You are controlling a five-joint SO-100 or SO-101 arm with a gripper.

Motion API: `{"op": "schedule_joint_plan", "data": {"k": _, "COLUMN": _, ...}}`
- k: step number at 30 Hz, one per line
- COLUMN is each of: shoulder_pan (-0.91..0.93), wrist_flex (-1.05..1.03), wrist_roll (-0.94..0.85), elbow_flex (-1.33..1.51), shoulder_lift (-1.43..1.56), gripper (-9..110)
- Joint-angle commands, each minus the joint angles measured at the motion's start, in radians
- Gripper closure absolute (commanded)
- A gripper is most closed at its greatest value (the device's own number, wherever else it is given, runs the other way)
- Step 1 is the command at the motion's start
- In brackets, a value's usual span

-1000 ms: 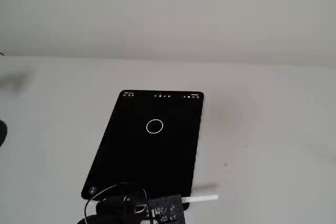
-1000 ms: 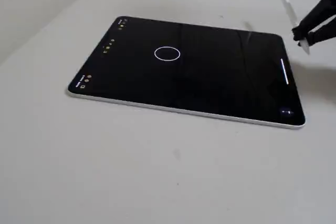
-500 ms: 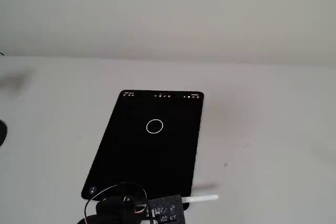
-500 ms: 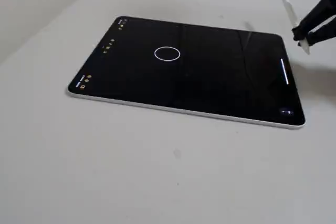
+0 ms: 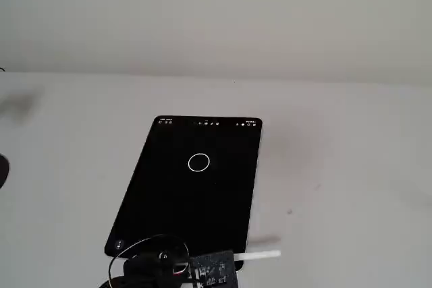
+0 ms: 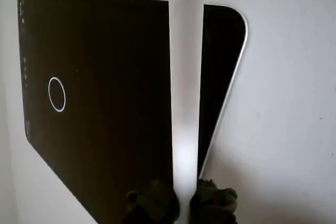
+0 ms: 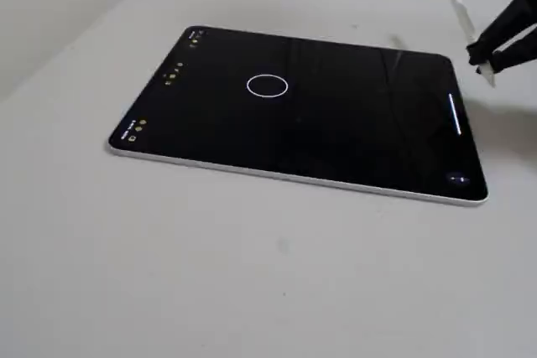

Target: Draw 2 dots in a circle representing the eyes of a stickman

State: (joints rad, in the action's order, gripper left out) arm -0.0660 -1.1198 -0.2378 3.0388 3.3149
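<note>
A black tablet point(image 5: 182, 207) lies flat on the white table. A thin white circle point(image 5: 198, 162) shows on its screen, also in the wrist view point(image 6: 56, 94) and in the other fixed view point(image 7: 268, 85). The inside of the circle is plain black; the 2 dots do not show in any view. My gripper point(image 6: 181, 203) is shut on a white stylus point(image 6: 186, 103). It sits at the tablet's near end in a fixed view point(image 5: 219, 268), far from the circle. The stylus point(image 7: 461, 10) is held above the table beside the tablet's corner, clear of the screen.
Small toolbar icons point(image 5: 206, 123) line the tablet's far edge. Black cables point(image 5: 145, 257) loop over the tablet's near edge by the arm. The white table point(image 7: 252, 274) surrounds the tablet, and a pale wall stands behind it.
</note>
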Motion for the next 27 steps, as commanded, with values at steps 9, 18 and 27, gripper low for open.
{"op": "schedule_joint_plan", "data": {"k": 9, "shoulder_pan": -0.008, "wrist_flex": 0.003, "wrist_roll": 0.005, "elbow_flex": -0.005, "shoulder_lift": 0.009, "gripper": 101}}
{"op": "schedule_joint_plan", "data": {"k": 18, "shoulder_pan": -0.044, "wrist_flex": 0.293, "wrist_roll": -0.209, "elbow_flex": 0.000, "shoulder_lift": 0.009, "gripper": 101}}
{"op": "schedule_joint_plan", "data": {"k": 27, "shoulder_pan": -0.202, "wrist_flex": 0.953, "wrist_roll": -0.773, "elbow_flex": 0.095, "shoulder_lift": -0.078, "gripper": 102}}
